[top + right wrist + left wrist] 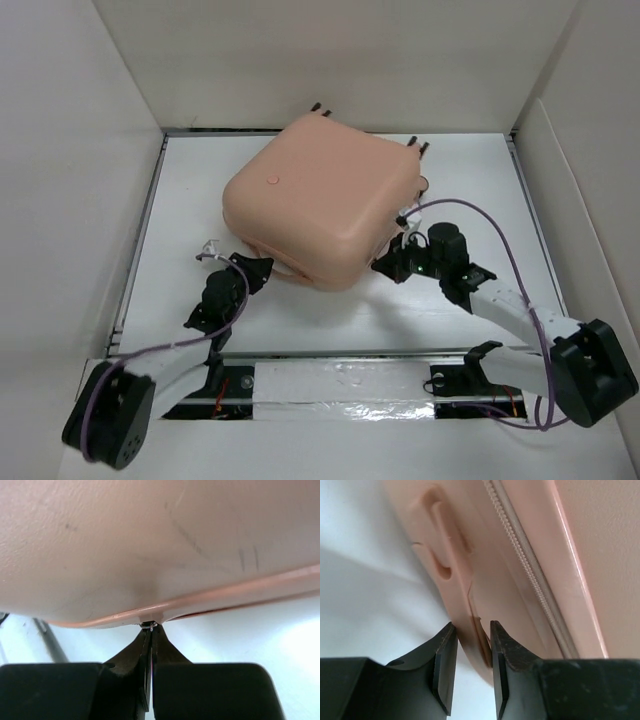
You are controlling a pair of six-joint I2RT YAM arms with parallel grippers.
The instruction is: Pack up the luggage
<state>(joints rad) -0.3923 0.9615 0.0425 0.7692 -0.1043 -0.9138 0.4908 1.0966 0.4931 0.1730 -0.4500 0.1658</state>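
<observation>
The pink suitcase (315, 205) lies closed and flat on the white table (480, 190), turned at an angle so one corner points toward the arms. Its wheels (415, 143) stick out on its far side, and a small round dot (272, 180) shows on the top shell. The left claw (256, 263) is at the suitcase's near left corner. From its own camera, the two black fingers (447, 665) stand only slightly apart, with a thin pink carry handle pinched between them, so it looks clamped on the suitcase. Just above that spot a moulded handle recess (442, 540) is set in the side of the case, and the zipper (530, 565) runs along the seam to the right of it. The right claw (385, 264) is at the suitcase's near right edge, fingers pressed together, tips right up against a small notch in the rim. There is a tiny glint at the tips, too small to make out. A purple cable (500, 225) loops over the right arm, beside the suitcase.
</observation>
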